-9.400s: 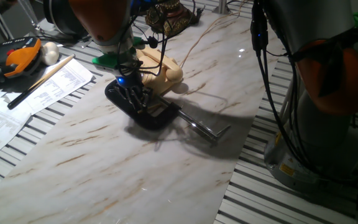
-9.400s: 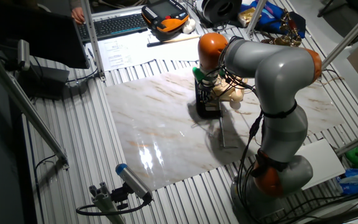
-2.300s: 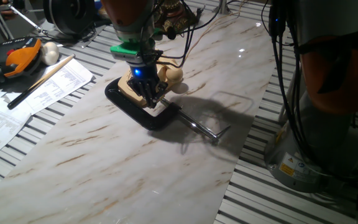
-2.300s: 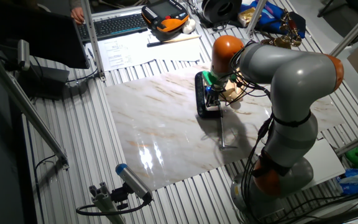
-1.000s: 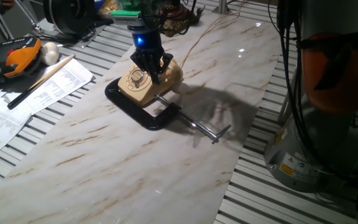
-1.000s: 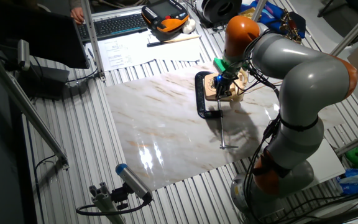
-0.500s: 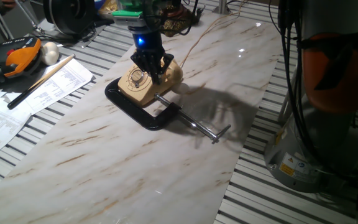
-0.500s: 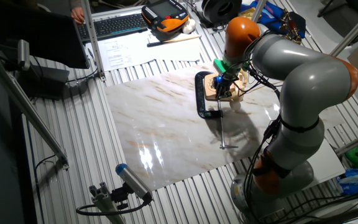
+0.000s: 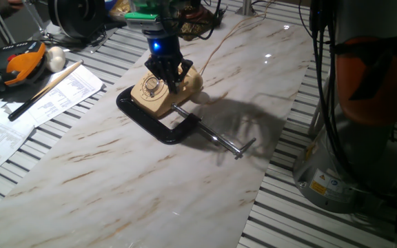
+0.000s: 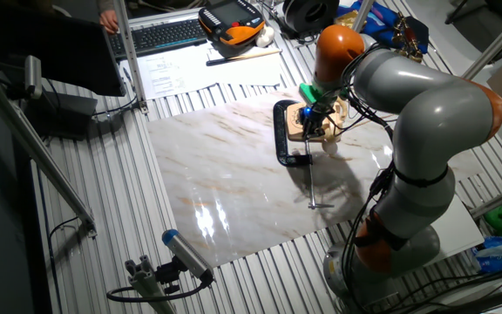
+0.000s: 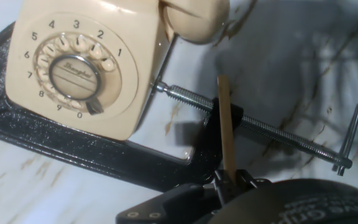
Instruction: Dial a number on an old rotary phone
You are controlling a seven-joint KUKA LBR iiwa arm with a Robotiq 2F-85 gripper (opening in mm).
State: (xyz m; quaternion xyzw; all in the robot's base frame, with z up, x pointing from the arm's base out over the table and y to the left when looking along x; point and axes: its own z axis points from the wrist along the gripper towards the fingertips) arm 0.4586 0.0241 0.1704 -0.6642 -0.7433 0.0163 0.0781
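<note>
Marble slab [image 9: 185, 172] is carrying phone and C-clamp. Black C-clamp [image 9: 158, 128] is pinning the rotary phone [image 9: 156, 91] at approx 11 o'clock on slab; screw rod [image 11: 260, 127] is running toward 4 o'clock. Gripper [image 9: 168, 77] is hovering over phone w/ jaws pinched tight on a thin wooden stick [image 11: 226, 127].

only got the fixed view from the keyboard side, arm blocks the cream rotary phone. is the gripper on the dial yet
Observer: No. Hand view shows the gripper shut on a thin tan stick, whose tip sits off the cream rotary phone, near the steel screw rod.
Operator: phone loose?
Observer: The black C-clamp frames it, the rod's end against its side.
Operator: dial readable?
Observer: Yes, the round finger dial shows digits 1 to 0.
</note>
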